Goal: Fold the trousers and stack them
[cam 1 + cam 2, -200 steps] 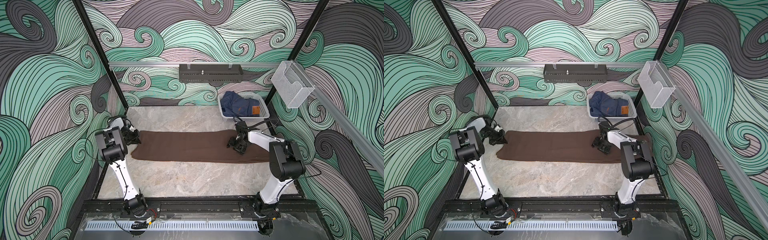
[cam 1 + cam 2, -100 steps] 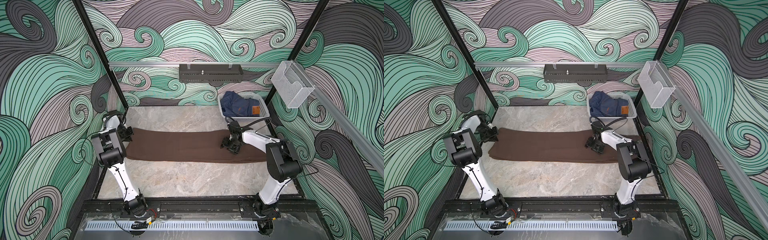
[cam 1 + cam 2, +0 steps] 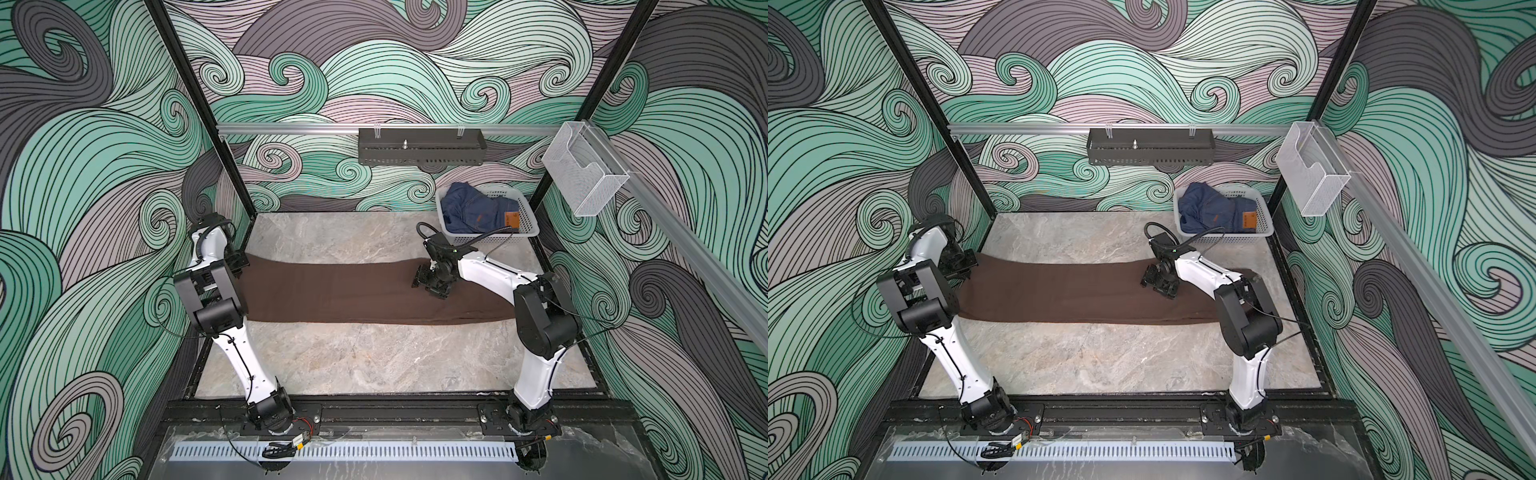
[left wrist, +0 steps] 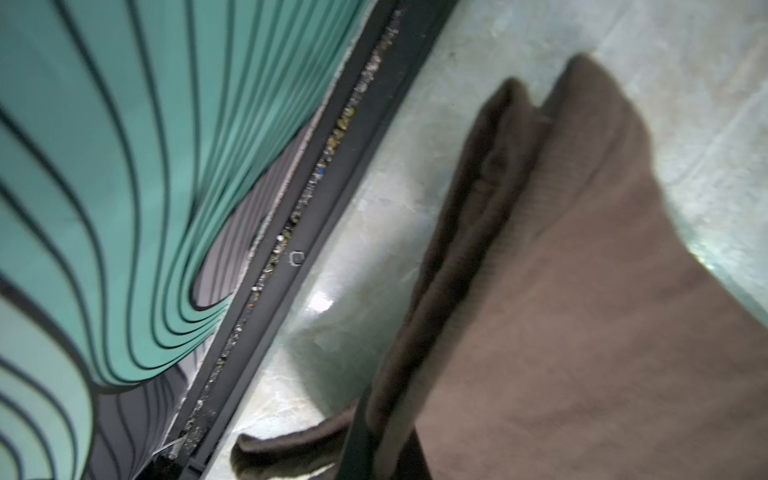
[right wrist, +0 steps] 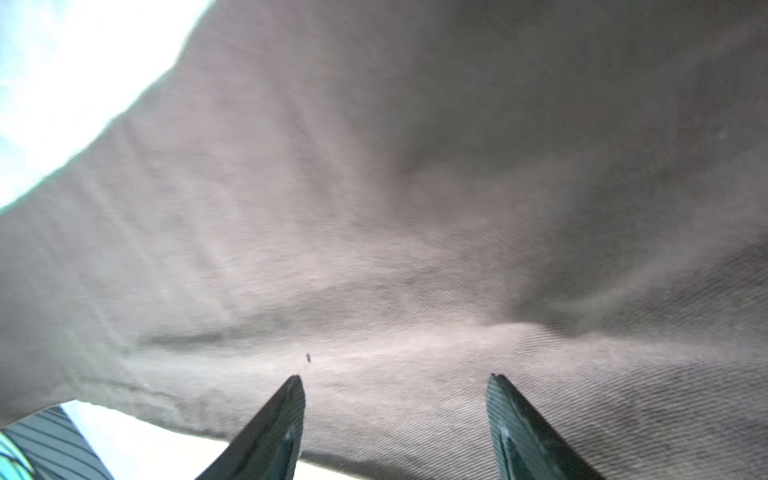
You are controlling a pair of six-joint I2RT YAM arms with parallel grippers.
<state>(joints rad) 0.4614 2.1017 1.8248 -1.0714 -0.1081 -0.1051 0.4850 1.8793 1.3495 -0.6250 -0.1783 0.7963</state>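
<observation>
Sliding leftward across the counter (image 3: pixel 353 365), the trousers (image 3: pixel 340 293) are lying stretched flat, their left end now near the wall (image 3: pixel 124 249). The left jaws are clenching that end; the right jaws are standing released over the right half, so folding is looking ready.

Top views bright, sharp; wrist views soft, perhaps motion; tabletop (image 4: pixel 320 302) glare.

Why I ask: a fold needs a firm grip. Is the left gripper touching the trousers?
Touching. In the left wrist view the trousers bunch up around the shut left gripper, with brown fabric pinched between its jaws and lifted off the table.
</observation>
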